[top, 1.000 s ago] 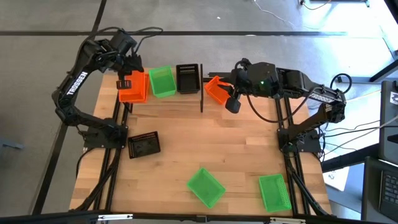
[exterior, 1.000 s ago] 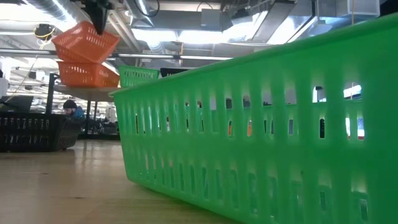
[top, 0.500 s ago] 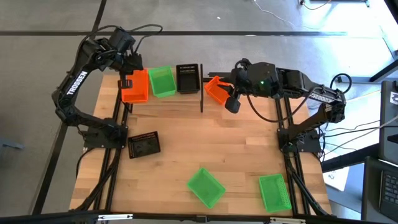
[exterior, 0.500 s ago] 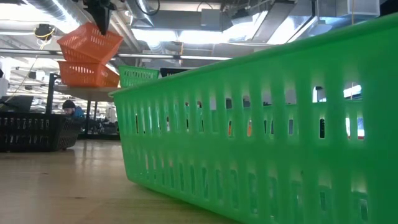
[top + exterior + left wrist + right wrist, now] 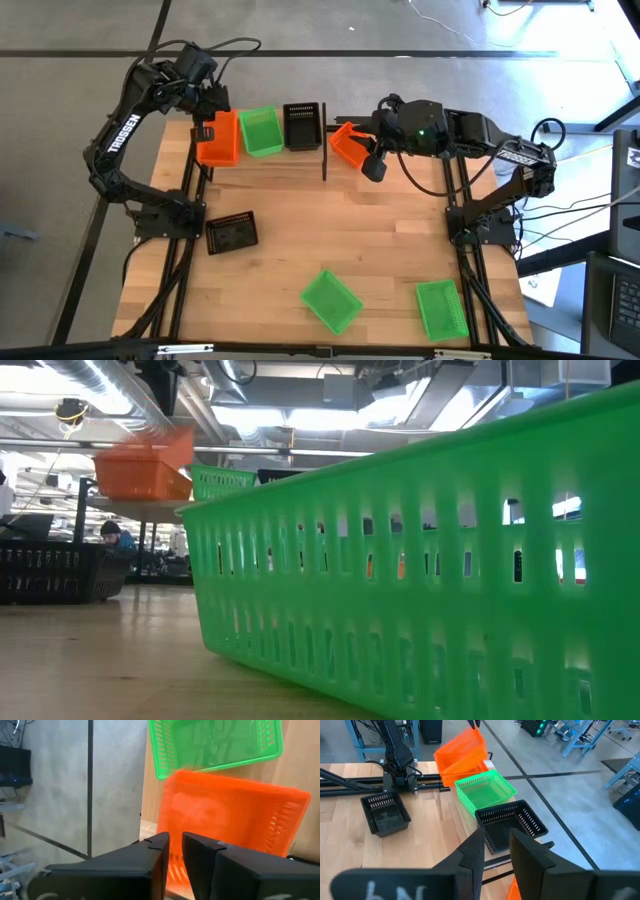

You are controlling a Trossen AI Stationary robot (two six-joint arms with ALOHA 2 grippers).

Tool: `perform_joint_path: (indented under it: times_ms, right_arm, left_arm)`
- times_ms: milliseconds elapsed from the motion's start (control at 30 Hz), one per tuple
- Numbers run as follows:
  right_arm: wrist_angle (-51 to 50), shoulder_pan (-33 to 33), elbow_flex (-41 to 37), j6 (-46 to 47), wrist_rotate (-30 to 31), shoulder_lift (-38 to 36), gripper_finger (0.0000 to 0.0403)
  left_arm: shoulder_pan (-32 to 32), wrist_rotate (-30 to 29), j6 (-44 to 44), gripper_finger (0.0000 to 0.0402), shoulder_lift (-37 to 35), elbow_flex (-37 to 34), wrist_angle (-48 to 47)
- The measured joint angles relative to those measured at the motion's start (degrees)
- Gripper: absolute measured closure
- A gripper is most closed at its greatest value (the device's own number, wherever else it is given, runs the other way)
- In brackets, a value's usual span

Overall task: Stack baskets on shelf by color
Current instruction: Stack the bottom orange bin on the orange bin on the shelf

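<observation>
The left pincer [image 5: 203, 128], tips slightly apart, is dropping an orange basket [image 5: 217, 138] onto the orange stack on the shelf [image 5: 300, 152]. The right pincer [image 5: 352, 140] hovers apart by another orange basket [image 5: 346, 146]; stacking it needs a grasp.

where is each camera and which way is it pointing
High view: overhead, straight down on the table, both arms, the shelf.
Low view: tabletop height, behind a green basket.
Left wrist: behind left tool, facing orange basket.
Right wrist: behind right tool, facing black basket.
Shared: the orange basket shows in all four.
</observation>
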Motion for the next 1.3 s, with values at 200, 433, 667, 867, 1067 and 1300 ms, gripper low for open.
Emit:
perform_joint_path:
  times_ms: [200,433,667,867,1067,1300]
  right_arm:
    - [0.0,0.0,0.0,0.0,0.01,0.0,0.0315]
    - [-0.01,-0.01,0.0,-0.13,3.16,-0.01,0.0315]
    - [-0.02,-0.02,0.0,-0.15,3.62,-0.01,0.0315]
    - [-0.02,-0.02,0.0,-0.15,3.56,0.0,0.0315]
    - [-0.02,0.0,0.0,-0.15,3.55,0.0,0.0315]
    - [-0.04,-0.01,0.0,0.09,3.51,-0.01,0.0315]
  left_arm:
    - [-0.02,-2.7,0.0,0.0343,0.0,0.0,1.75]
    - [-0.02,-4.24,-3.94,0.0342,0.0,0.02,6.43]
    - [1.59,2.58,-13.95,0.035,0.67,0.02,4.14]
    - [3.79,2.54,-24.11,0.0351,2.67,0.02,4.37]
    - [5.82,2.54,-28.72,0.0353,5.46,0.02,3.76]
    - [6.47,2.56,-32.89,0.0365,9.43,0.02,1.91]
